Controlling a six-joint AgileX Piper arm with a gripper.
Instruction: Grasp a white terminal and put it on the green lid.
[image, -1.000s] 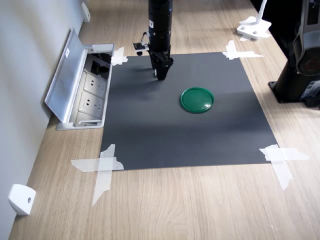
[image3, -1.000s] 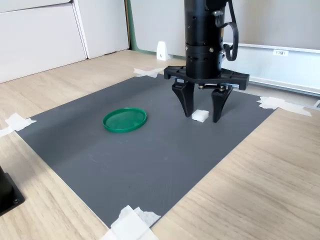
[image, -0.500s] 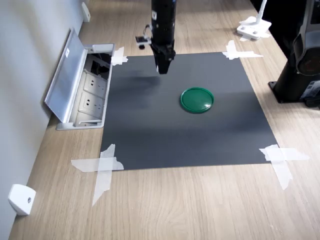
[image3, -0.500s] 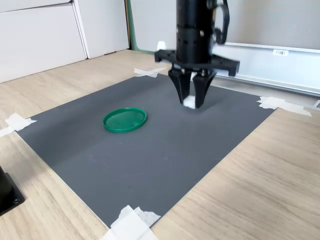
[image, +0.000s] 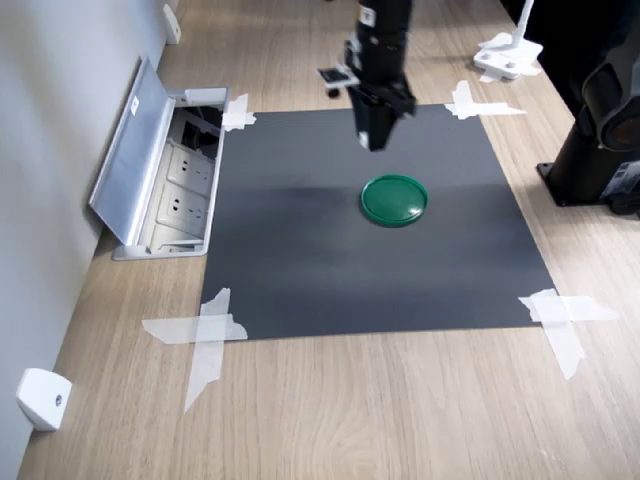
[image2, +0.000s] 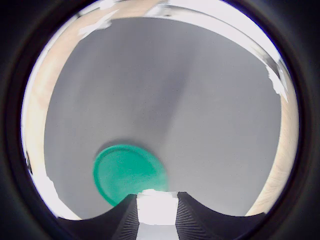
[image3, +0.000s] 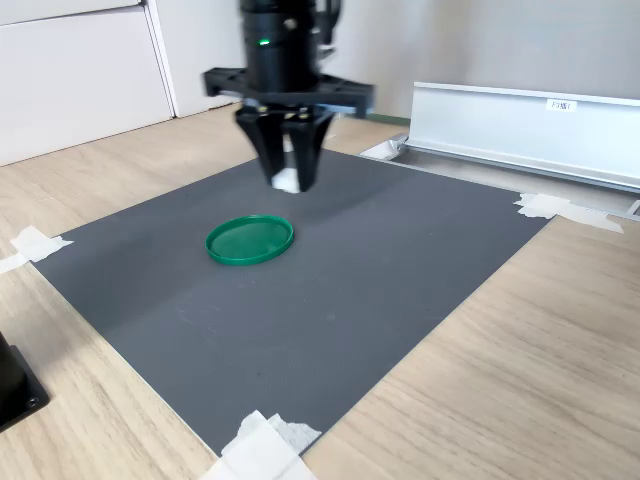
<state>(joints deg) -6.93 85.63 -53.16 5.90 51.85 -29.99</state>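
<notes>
My gripper (image3: 287, 181) is shut on the white terminal (image3: 287, 180), a tiny white block held between the fingertips, lifted above the dark mat. In the wrist view the terminal (image2: 156, 206) sits clamped between the two black fingers, with the green lid (image2: 129, 172) just beyond it. The green lid (image: 394, 199) lies flat on the mat; in the first exterior view the gripper (image: 374, 143) hangs a little beyond it, toward the first exterior view's upper left. In the second exterior view the lid (image3: 250, 240) is below the gripper, slightly to the second exterior view's left.
The dark mat (image: 300, 270) is taped at its corners to a wooden table. An open metal socket box (image: 165, 175) stands at the first exterior view's left. A white bracket (image: 42, 397) sits bottom left, a black arm base (image: 600, 140) at the right.
The gripper closed on the white terminal, lifted it off the mat and carried it toward the green lid, rightward in the first exterior view.
</notes>
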